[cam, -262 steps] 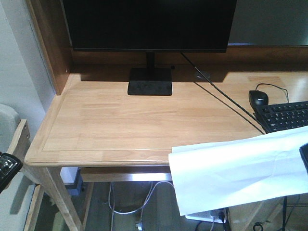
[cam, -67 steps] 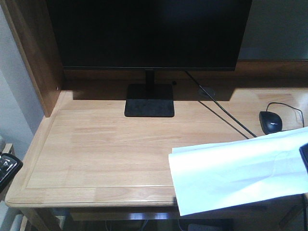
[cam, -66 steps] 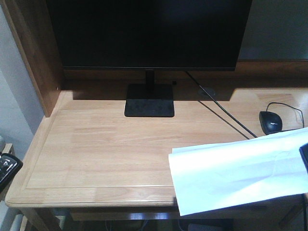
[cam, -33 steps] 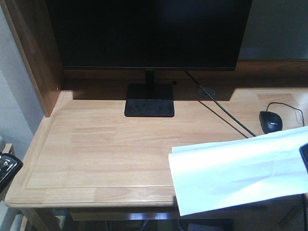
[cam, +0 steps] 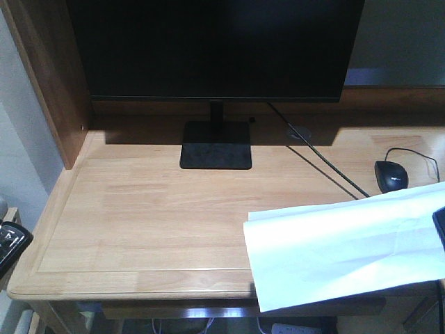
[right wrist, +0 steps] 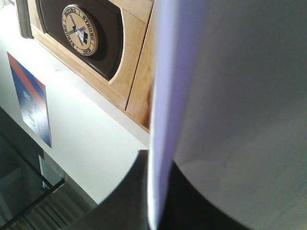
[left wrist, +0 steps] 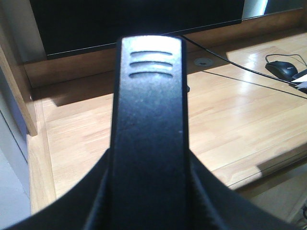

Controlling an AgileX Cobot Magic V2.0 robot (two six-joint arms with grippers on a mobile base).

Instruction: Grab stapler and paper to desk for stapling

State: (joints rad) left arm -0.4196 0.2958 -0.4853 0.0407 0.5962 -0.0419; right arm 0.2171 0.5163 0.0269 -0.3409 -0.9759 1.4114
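Right end effector (cam: 439, 226) clamps paper (cam: 334, 243), hanging over table (cam: 139, 209) front-right corner, part past front edge. Left end effector (left wrist: 148, 203) grips stapler (left wrist: 148, 105) just off front-left corner. We shd slide paper inward, lay flat w/o creasing, then set stapler beside.

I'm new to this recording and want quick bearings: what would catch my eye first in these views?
The big white paper stands out most, stretched over the right front of the desk and jutting past its front edge. Behind it, a dark monitor spans the back of the desk. In the left wrist view, the black stapler fills the middle of the frame, close to the camera.
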